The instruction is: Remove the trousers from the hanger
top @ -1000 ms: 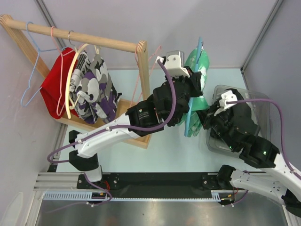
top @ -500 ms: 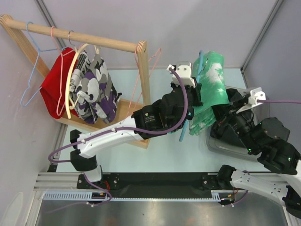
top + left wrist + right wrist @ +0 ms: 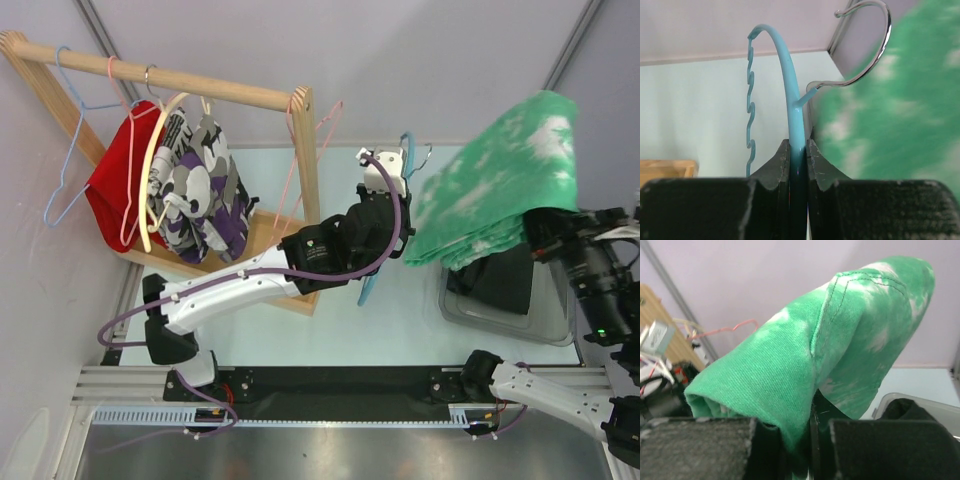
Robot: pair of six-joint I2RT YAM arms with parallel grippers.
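Step in hand: pulling garment and hanger apart, near its end by my reckoning. My left end effector [image 3: 798, 150] is clamped on the hanger [image 3: 785, 75], fingers pinching the lower part of its curved arm, hook [image 3: 875, 45] uppermost. My right end effector [image 3: 807, 425] is closed on a fold of the trousers [image 3: 840, 340] and holds them raised over the right side of the table [image 3: 400, 330], above the bin [image 3: 500, 325]. From above, the cloth's near edge hangs just beside the hanger; I cannot tell whether it touches. The left wrist view shows only a green blur right of the hook. Next move, as I judge it: draw the right arm further right until a clear gap shows, hold the left one steady, then find a spot to lay the cloth down. Materials: hanger is smooth pale-blue plastic, thin, with a row of notches along one edge and a bright bent-wire hook. Trousers are soft green twill mottled with white, stitched seams showing, bunched in thick folds, limp, likely to sag and snag on the notches.
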